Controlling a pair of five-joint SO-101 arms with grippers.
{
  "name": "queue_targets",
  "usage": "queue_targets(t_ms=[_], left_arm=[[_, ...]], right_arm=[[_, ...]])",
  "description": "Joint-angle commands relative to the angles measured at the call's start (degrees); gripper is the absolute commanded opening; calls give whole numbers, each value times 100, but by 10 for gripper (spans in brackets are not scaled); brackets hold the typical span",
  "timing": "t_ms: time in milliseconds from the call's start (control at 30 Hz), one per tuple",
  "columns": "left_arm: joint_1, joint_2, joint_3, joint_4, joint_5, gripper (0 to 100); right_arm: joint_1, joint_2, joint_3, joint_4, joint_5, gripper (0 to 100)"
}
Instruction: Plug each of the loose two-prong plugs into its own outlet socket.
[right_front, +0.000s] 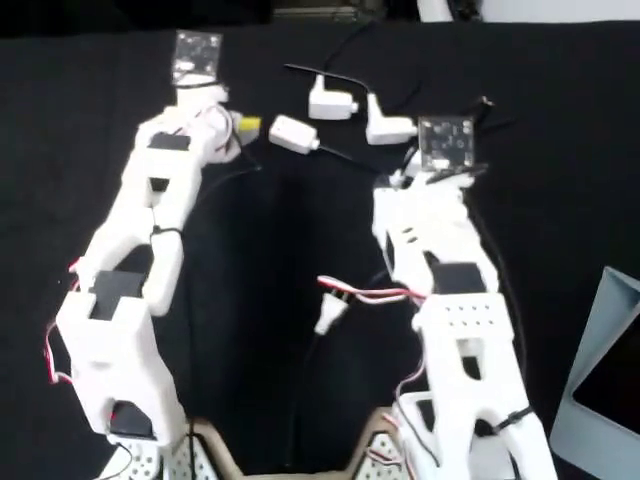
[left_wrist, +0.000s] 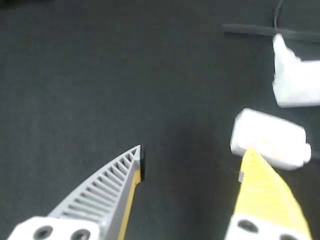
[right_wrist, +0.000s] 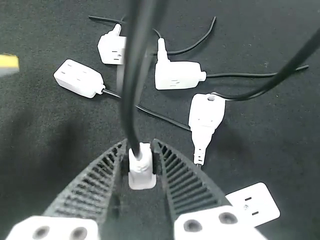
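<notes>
My right gripper (right_wrist: 140, 146) is shut on a white plug (right_wrist: 139, 172) whose black cord runs up toward the camera. Beyond it on the black cloth lie white outlet sockets (right_wrist: 80, 77) (right_wrist: 114, 49) (right_wrist: 177, 75) and a loose plug (right_wrist: 206, 117). Another socket (right_wrist: 252, 202) lies near one finger. My left gripper (left_wrist: 195, 151) stands open, low over the cloth, its yellow finger (left_wrist: 262, 185) beside a white socket block (left_wrist: 270, 137). From above, the left gripper (right_front: 240, 128) is just left of that socket (right_front: 292, 133). A further loose plug (right_front: 330, 312) lies mid-table between the arms.
Black cords (right_front: 345, 155) trail across the cloth around the sockets. A grey-blue panel (right_front: 605, 370) stands at the right edge. The arm bases (right_front: 290, 455) sit at the near edge.
</notes>
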Motion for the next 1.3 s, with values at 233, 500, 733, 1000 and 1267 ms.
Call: queue_targets(t_ms=[233,500,733,1000,1267], left_arm=[[4,1160,-1051,-1284,70,243],[-13,2426,-2369,-1055,35,222],[-180,2163,-3196,1785,-185,221],[84,1626,-3697,4457,-651,220],[655,730,-3626,5776,-624,220]], right_arm=[[26,-136,-303,-123,-53,11],[26,-136,-303,-123,-53,11],[26,-136,-303,-123,-53,11],[79,-180,-338,-88,-9,11],[88,-910,-347,396,-9,11]])
